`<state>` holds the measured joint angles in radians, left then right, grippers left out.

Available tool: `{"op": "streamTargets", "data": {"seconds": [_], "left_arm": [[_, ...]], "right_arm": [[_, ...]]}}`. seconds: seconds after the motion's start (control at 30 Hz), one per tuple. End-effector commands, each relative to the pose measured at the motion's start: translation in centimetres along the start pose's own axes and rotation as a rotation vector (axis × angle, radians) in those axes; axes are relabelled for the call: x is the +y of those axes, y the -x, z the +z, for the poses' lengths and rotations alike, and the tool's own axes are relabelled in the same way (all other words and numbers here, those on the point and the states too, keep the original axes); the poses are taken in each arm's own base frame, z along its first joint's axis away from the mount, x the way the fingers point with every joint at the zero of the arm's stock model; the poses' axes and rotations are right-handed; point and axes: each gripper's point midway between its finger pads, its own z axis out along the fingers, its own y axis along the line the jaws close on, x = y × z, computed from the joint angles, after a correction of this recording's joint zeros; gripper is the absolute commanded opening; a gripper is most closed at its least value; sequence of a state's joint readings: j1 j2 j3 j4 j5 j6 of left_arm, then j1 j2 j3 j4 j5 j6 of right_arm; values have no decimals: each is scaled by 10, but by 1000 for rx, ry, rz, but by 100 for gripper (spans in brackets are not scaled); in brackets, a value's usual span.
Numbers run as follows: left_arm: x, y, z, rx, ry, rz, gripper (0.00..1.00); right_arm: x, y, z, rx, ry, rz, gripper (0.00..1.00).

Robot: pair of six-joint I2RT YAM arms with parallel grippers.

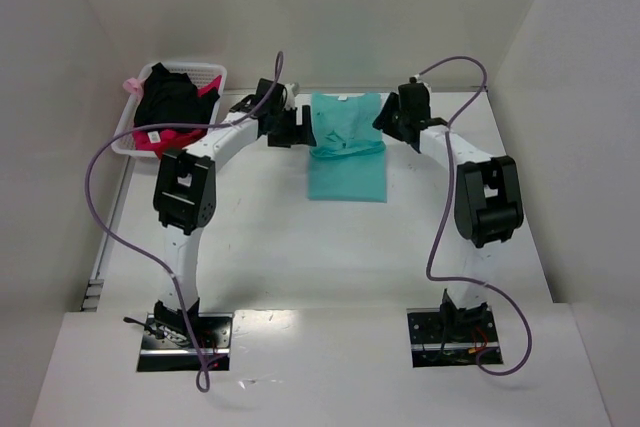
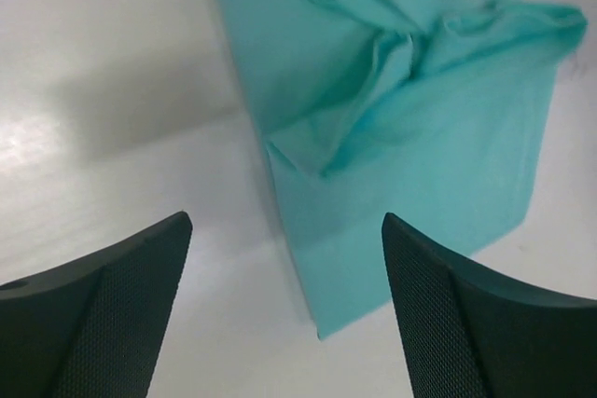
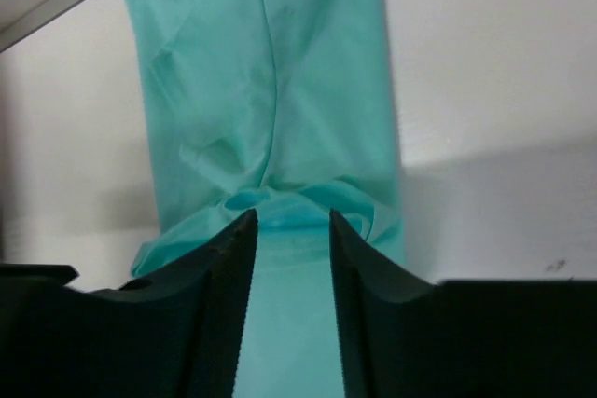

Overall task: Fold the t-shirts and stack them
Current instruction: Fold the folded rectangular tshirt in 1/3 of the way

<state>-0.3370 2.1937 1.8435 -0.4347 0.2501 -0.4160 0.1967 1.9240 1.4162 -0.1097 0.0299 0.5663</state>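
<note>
Where the arm bases bolt onto black plates (image 1: pixel 185 342) at the near edge, the white table (image 1: pixel 300 247) is plain and glossy; purple cables (image 1: pixel 95 197) loop off both arms. Mid-to-far table, centre: teal t-shirt (image 1: pixel 347 152) lies part-folded, near half flat and rectangular, far half bunched w/ creases, white neck label at the far end. L gripper (image 2: pixel 284 226) hangs just beside its left edge, fingers wide apart, nothing between. R gripper (image 3: pixel 292 221) hangs at its right edge, jaws parted by a narrow gap, gripping nothing. Far-left corner: white lattice basket (image 1: pixel 215 72) holds black t-shirt (image 1: pixel 168 97) and pink-red t-shirt (image 1: pixel 150 137). White walls (image 1: pixel 350 7) enclose three sides.
</note>
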Motion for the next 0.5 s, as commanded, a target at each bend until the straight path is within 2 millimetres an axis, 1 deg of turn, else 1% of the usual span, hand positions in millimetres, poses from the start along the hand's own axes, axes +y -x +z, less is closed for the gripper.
{"op": "streamTargets", "data": {"seconds": [0.0, 0.03, 0.07, 0.1, 0.13, 0.17, 0.2, 0.23, 0.27, 0.3, 0.33, 0.37, 0.43, 0.47], "left_arm": [[-39, 3, -35, -59, -147, 97, 90], [-56, 4, -42, -87, -184, 126, 89], [-59, 0, -43, -91, -191, 147, 89], [-63, -15, -40, -70, -218, 172, 87], [-75, -13, -45, -101, -257, 216, 87], [-87, -22, -41, -92, -276, 258, 86], [-97, -25, -41, -92, -300, 272, 86], [-97, -32, -35, -79, -302, 283, 86], [-105, -35, -31, -66, -320, 275, 84], [-104, -39, -27, -45, -327, 261, 83], [-101, -47, -15, -13, -332, 241, 83], [-99, -51, -10, 2, -328, 223, 82], [-96, -54, 0, 10, -326, 197, 80], [-98, -52, 0, 1, -330, 190, 80]], "right_arm": [[28, 19, -40, -56, 161, -64, 39], [31, 15, -42, -52, 185, -66, 32], [29, 0, -43, -11, 215, -81, 26], [28, -7, -43, 4, 230, -103, 15], [35, -12, -45, 20, 257, -120, 12], [36, -19, -46, 44, 279, -133, 10], [37, -32, -42, 90, 312, -143, 9], [40, -39, -40, 111, 320, -162, 9], [43, -46, -38, 133, 320, -167, 7], [40, -51, -33, 148, 310, -175, 7], [39, -55, -31, 164, 315, -174, 7], [37, -58, -28, 172, 311, -173, 7], [35, -66, -21, 197, 314, -170, 7], [39, -63, -23, 192, 331, -180, 7]]}}
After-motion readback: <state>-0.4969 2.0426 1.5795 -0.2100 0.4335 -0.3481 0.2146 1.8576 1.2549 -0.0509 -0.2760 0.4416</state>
